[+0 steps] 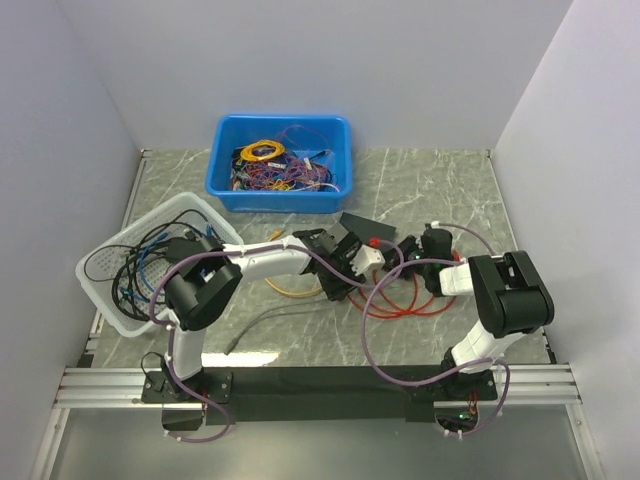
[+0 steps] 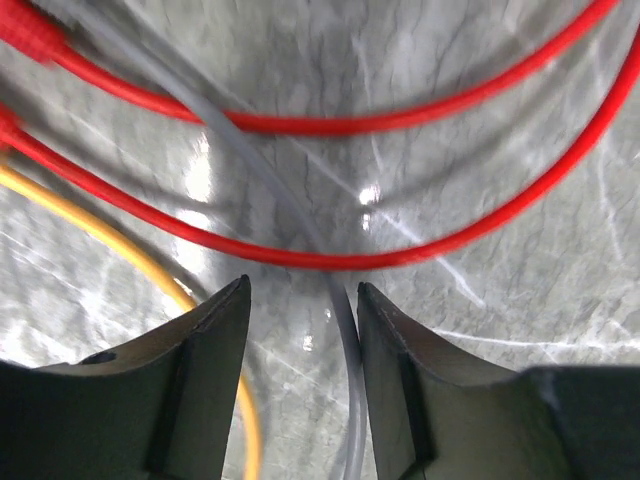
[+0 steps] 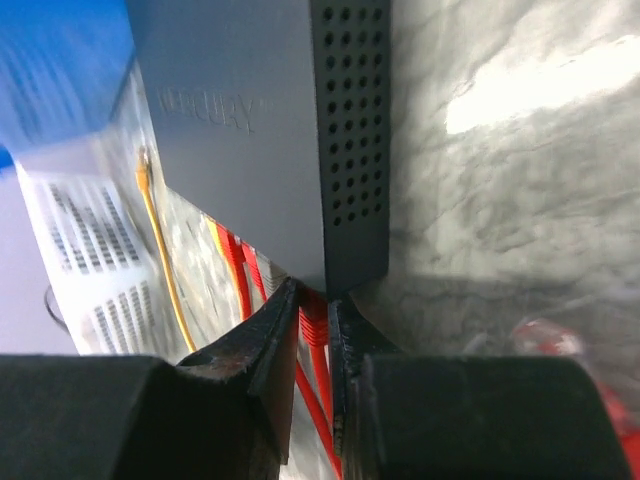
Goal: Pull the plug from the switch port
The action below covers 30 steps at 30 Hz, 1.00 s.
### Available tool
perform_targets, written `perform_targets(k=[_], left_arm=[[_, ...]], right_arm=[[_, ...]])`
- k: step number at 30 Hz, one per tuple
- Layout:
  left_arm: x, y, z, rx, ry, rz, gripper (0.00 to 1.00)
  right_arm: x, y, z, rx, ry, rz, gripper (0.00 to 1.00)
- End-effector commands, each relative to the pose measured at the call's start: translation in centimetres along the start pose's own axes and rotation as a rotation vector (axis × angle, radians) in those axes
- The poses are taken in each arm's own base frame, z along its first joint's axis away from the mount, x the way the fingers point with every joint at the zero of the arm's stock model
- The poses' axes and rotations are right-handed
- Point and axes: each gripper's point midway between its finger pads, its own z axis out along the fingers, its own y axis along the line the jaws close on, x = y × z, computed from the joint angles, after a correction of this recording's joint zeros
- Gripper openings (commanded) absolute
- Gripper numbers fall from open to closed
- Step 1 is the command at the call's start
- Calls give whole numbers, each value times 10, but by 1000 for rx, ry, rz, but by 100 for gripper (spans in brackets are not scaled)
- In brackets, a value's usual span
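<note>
Looking through the right wrist camera, you see your right pincer [image 3: 312, 330] pressed onto the red plug [image 3: 313, 340] at the edge of the switch [image 3: 250, 150]. The switch lies on the counter [image 2: 480, 160], on the near side of the blue bin [image 1: 275, 198]. Your left pincer [image 2: 303, 300] is spread, low over the counter, and a grey cable [image 2: 345, 330] runs between its fingers.

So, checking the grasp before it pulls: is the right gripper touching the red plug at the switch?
Touching. The right wrist view shows the red plug pinched between both fingers of the right gripper.
</note>
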Motion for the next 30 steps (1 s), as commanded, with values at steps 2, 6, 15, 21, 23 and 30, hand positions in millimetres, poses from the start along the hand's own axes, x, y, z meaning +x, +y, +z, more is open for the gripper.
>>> perform_targets(k=[2,6,15,21,23,30], left_arm=[[-38,4,-9,15,-88,38,55],[-48,-7,-25,87,-93,79,85],[-97,58,-45,-126,-192,132,97],[-91,92,-10,-214,-155,138,98],[-95,101,-5,-234,-153,134,98],[-81,103,24,-205,-108,125,98]], right_arm=[[26,-1,-9,-22,192,-119,0],[21,-4,-13,-28,188,-117,0],[15,-3,-22,-2,195,-223,0],[25,1,-33,-52,268,-241,0],[32,-4,-36,-46,305,-250,0],[33,-7,-37,-47,305,-225,0]])
